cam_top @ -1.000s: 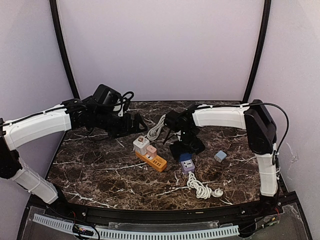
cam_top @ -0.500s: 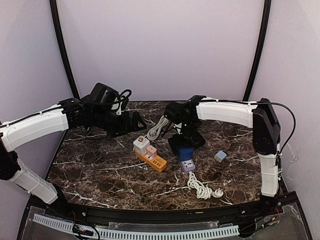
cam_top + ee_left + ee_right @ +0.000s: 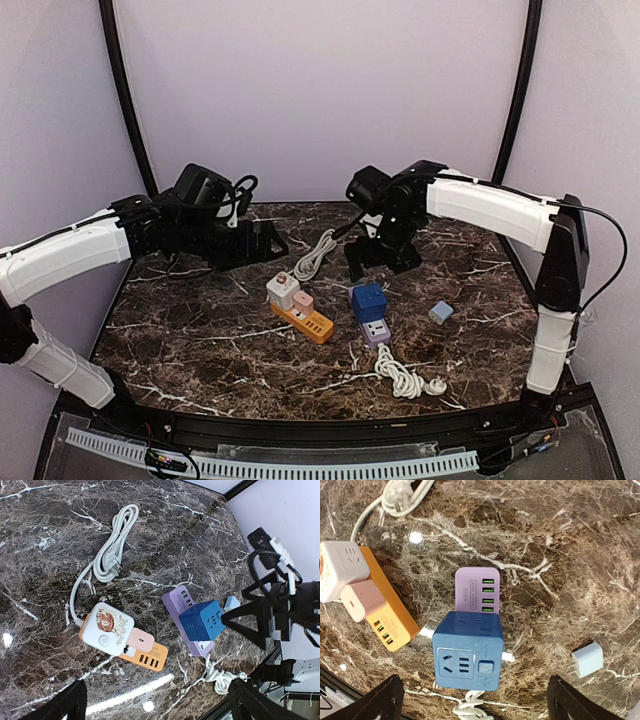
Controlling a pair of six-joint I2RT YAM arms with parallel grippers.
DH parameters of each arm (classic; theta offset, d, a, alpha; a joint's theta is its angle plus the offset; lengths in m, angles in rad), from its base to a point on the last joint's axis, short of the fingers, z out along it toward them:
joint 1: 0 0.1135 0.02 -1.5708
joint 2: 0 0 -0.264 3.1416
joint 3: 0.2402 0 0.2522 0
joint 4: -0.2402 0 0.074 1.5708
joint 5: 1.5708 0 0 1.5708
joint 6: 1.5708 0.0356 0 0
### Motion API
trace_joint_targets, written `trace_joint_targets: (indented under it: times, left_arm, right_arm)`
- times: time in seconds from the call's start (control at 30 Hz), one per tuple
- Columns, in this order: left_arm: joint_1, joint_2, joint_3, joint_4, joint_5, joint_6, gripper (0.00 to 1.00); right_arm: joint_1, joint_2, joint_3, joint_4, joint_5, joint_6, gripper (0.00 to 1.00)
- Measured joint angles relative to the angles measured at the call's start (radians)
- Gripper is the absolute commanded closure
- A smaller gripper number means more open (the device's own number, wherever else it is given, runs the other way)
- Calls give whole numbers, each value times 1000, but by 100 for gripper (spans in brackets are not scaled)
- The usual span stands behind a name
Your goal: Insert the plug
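Note:
A blue cube plug adapter [image 3: 368, 300] stands plugged on the purple power strip [image 3: 377, 332]. It also shows in the right wrist view [image 3: 466, 652] on the strip [image 3: 477, 587], and in the left wrist view [image 3: 202, 625]. My right gripper [image 3: 380, 262] is open and empty, raised above and behind the cube; its open fingers frame the cube in its wrist view [image 3: 475, 705]. My left gripper [image 3: 262, 240] is open and empty, hovering back left of the orange power strip [image 3: 312, 323], and it also shows in its own wrist view [image 3: 160, 705].
The orange strip [image 3: 147, 656] carries a white cube adapter [image 3: 282, 289] and a pink plug [image 3: 302, 302]. A small light-blue charger [image 3: 440, 312] lies loose to the right. A coiled white cord [image 3: 400, 378] lies near the front, and another cord [image 3: 315, 255] at the back.
My right gripper has let go of the blue cube and risen up and back, leaving the cube standing on the purple strip. The left arm has barely moved.

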Motion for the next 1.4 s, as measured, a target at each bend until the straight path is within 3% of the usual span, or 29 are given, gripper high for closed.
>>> trace_joint_targets:
  times: [0.2, 0.5, 0.63, 1.03, 1.27, 1.4]
  left_arm:
    - [0, -20, 0, -17, -28, 22, 0]
    - [10, -113, 0, -16, -143, 38, 0]
    - [17, -142, -2, -18, -175, 46, 0]
    - [22, -150, -32, -23, -154, 79, 0]
    - [22, -139, -32, -23, -136, 89, 0]
    - [22, -135, -32, -23, -132, 89, 0]
  right_arm:
    - [-74, -128, -74, 15, 14, 5, 2]
    - [-220, -310, -344, 72, 26, 95, 16]
    - [-283, -349, -467, 97, 0, 163, 16]
    - [-425, -335, -634, 172, -97, 266, 17]
    - [-448, -224, -641, 226, -171, 287, 18]
    - [-448, -165, -641, 246, -206, 305, 23]
